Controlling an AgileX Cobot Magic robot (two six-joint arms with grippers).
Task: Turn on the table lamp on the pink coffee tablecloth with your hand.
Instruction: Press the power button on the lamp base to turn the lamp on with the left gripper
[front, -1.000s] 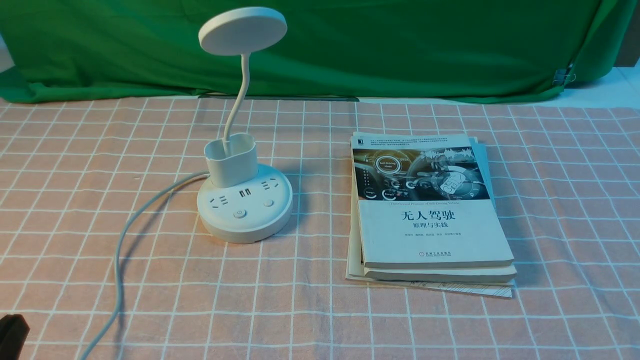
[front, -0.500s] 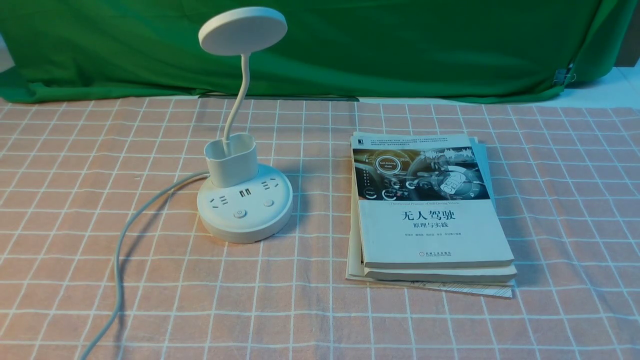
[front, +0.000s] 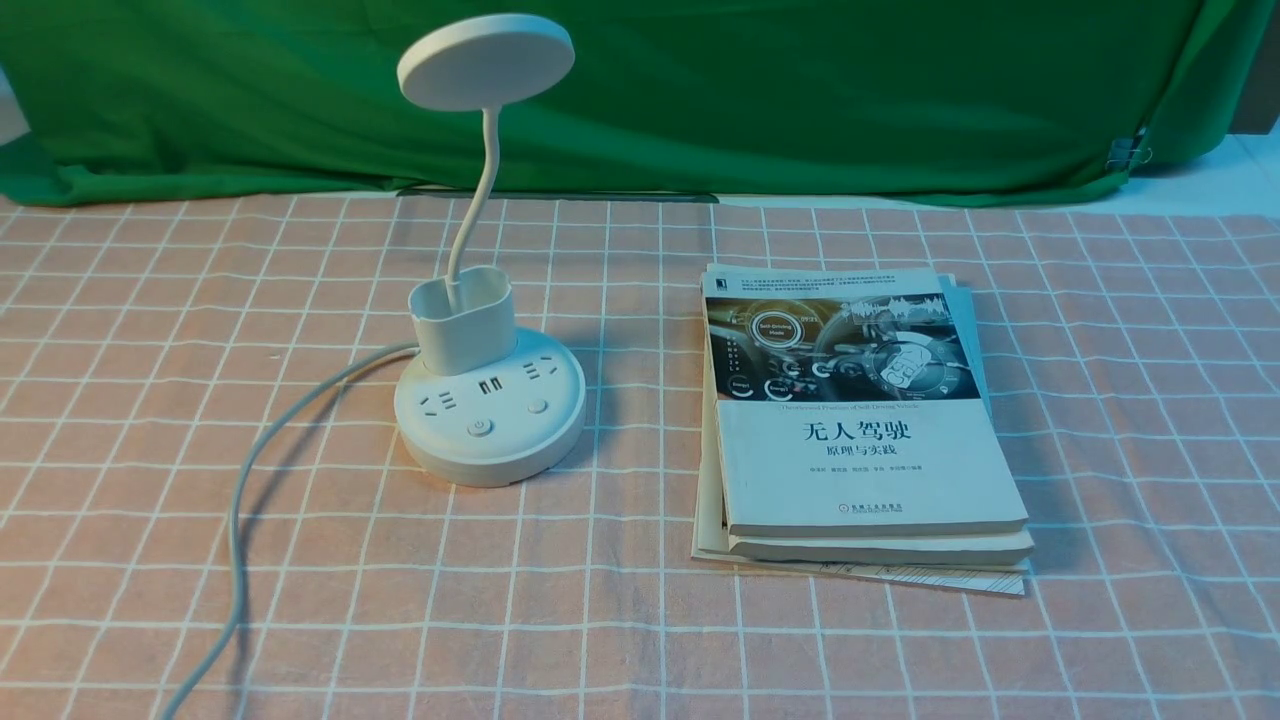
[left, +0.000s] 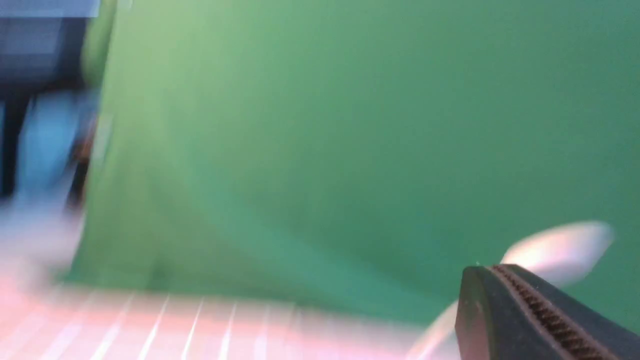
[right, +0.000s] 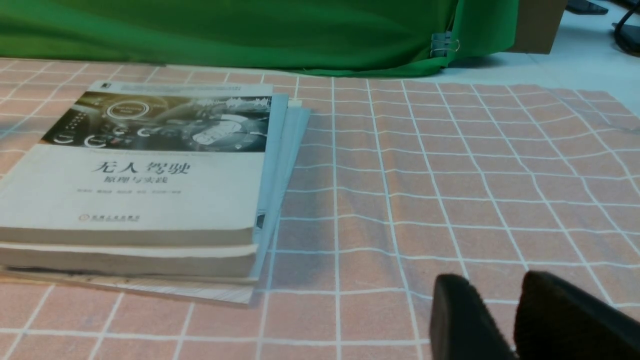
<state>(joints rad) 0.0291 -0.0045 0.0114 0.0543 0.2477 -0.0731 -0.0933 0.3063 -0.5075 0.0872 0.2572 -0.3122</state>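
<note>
The white table lamp (front: 487, 400) stands left of centre on the pink coffee tablecloth (front: 300, 600). Its disc head (front: 485, 60) is up on the bent neck and looks unlit. Its buttons (front: 480, 427) face me on the round base. Neither gripper shows in the front view. In the blurred left wrist view my left gripper (left: 492, 270) is shut and empty, with the lamp head (left: 555, 245) a pale smear beyond it. My right gripper (right: 494, 280) hovers low over the cloth (right: 450, 175), its tips slightly apart and empty.
A stack of books (front: 860, 420) lies right of the lamp; it also shows in the right wrist view (right: 150, 175). The lamp's white cord (front: 240, 500) runs off the near left edge. A green backdrop cloth (front: 800, 90) hangs behind the table.
The black tip of my left gripper, seen at the front view's lower left corner a second ago, has left that view. The lamp and books have not moved.
</note>
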